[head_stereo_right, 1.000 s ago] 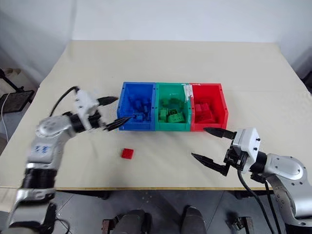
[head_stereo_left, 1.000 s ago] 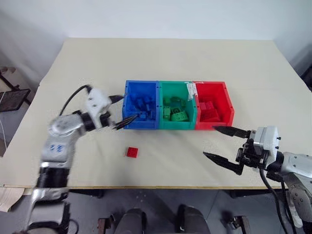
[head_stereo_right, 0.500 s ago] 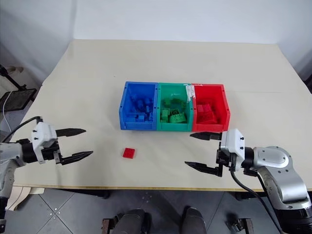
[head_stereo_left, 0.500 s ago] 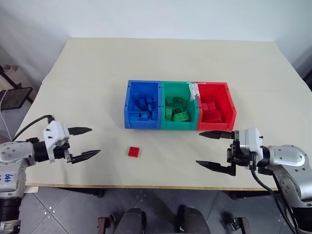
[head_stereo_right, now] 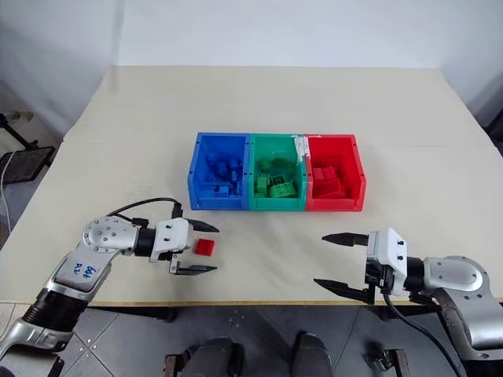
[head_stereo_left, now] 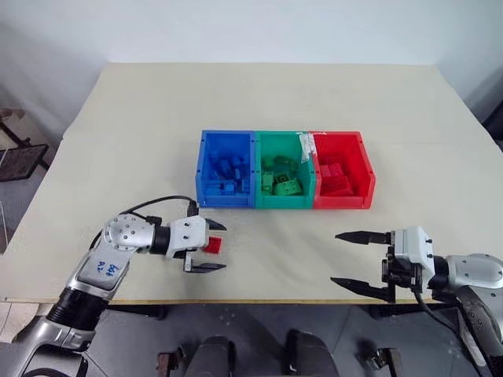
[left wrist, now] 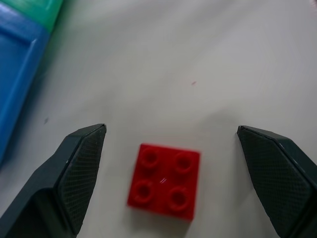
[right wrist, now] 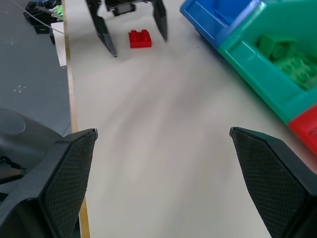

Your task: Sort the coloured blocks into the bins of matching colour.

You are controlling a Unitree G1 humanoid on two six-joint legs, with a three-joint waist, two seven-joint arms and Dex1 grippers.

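Note:
A red block [head_stereo_left: 212, 245] lies flat, studs up, on the table in front of the blue bin [head_stereo_left: 225, 201]. My left gripper [head_stereo_left: 222, 247] is open, one finger on each side of the block [left wrist: 166, 181] without touching it. The green bin [head_stereo_left: 283, 202] and red bin [head_stereo_left: 343, 202] join the blue one in a row, and each holds several blocks of its own colour. My right gripper [head_stereo_left: 336, 258] stands open and empty near the table's front edge, below the red bin, pointing left.
The beige table [head_stereo_left: 259, 94] stretches bare behind the bins. Its front edge [head_stereo_left: 275, 300] runs close under both grippers. In the right wrist view the left gripper's fingers [right wrist: 106, 34] stand around the red block [right wrist: 140, 38].
My left gripper swung from the blue bin out to the table's left front, then right to the red block, which it now straddles. The right gripper sank slightly and stays open.

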